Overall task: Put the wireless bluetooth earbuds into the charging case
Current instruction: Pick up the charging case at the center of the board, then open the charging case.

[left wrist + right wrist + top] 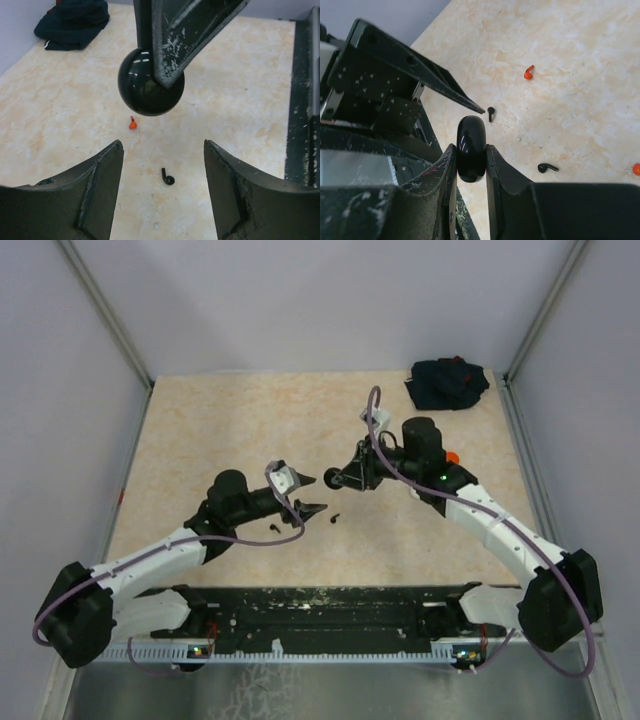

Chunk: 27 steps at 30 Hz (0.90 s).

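Black glossy charging case (471,132) sits pinched edge-on in the right pincer (470,149), could swivel or slip. Left pincer (162,145) hangs open above a black earbud (167,178) on the worktop (60,100); tiny, might squirt out sideways.

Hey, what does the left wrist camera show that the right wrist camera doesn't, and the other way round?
Only the left wrist view: the dark cloth bunched by the wall at the edge of the table.
Only the right wrist view: a second black earbud lying apart from the others, and a red object cut off at the frame edge.
Both: the round black case clamped between the right fingers, one red earbud and one black earbud on the table, and the left fingers, spread with nothing between them.
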Each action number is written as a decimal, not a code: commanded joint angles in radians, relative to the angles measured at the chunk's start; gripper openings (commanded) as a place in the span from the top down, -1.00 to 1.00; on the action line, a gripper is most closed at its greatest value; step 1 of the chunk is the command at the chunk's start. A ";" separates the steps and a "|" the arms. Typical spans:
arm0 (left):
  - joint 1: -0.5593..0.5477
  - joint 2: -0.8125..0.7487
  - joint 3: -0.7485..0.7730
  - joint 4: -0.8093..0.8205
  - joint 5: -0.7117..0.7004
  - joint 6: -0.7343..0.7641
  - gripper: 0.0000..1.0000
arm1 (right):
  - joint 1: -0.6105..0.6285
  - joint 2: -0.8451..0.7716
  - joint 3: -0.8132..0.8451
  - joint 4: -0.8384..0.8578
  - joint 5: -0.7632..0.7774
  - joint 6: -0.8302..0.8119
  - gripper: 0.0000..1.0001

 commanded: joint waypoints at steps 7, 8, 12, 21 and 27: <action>0.135 -0.026 -0.056 0.303 0.359 -0.348 -0.37 | -0.004 -0.060 0.041 0.010 -0.150 -0.193 1.00; 0.145 -0.020 -0.061 0.337 0.388 -0.382 -0.36 | -0.004 -0.063 0.038 0.013 -0.164 -0.200 1.00; 0.164 0.025 -0.069 0.460 0.477 -0.495 -0.31 | -0.004 -0.081 0.026 0.039 -0.223 -0.217 1.00; 0.169 0.125 -0.035 0.602 0.557 -0.648 -0.19 | 0.016 -0.094 0.008 0.084 -0.299 -0.240 1.00; 0.169 0.104 -0.021 0.579 0.562 -0.654 -0.06 | 0.031 -0.082 0.018 0.045 -0.308 -0.274 1.00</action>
